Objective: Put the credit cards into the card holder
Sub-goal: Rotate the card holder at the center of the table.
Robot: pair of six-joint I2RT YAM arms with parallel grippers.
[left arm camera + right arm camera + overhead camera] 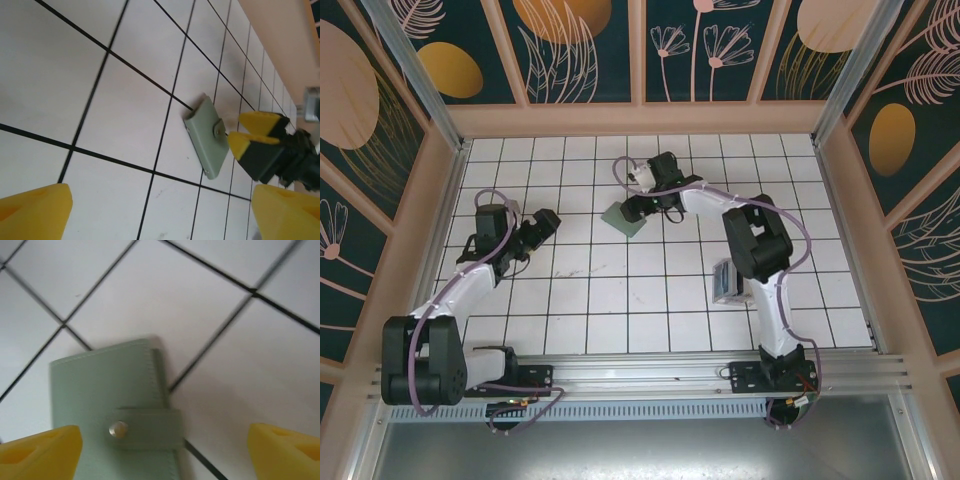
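At the far middle, the strap-fastened grey-green soft card holder is overhung by the empty, wide-open right gripper, likely for unsnapping, with the left gripper also held open, empty.

Place: a robot lab test cell, boxed in on three sides.
Arms: a left arm and a right arm, white and black, bolted side by side to an aluminium rail at the near edge.
Tabletop: the tabletop is white, ruled with a black square grid.
Walls: wood-framed wall panels printed with leaves and flowers on dark teal.
Wiring: purple cables run along the arms.
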